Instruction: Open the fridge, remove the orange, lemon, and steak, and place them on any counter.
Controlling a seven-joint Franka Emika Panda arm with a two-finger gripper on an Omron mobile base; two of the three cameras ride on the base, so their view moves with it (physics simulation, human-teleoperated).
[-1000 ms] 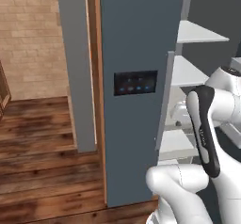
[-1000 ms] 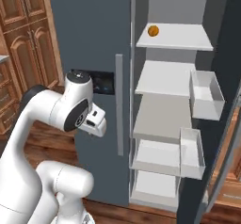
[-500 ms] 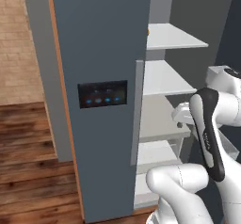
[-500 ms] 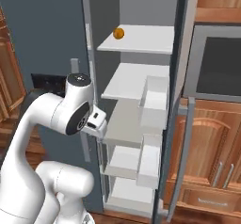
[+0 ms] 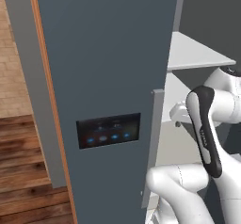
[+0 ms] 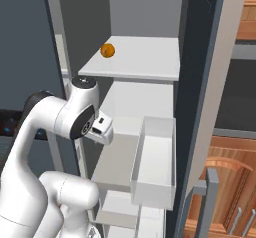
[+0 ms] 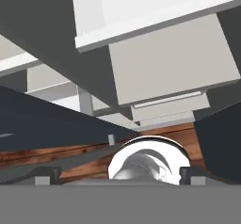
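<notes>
Fridge (image 6: 200, 82) control panel (image 5: 108, 130): unreadable blue-lit icons

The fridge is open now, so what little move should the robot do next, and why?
Probably lift the open gripper toward the orange. The fridge door stands open, the orange sits on the top shelf above the arm, and the gripper holds nothing.

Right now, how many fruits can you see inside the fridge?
1: an orange at the left of the upper white shelf. Others may be hidden.
</notes>
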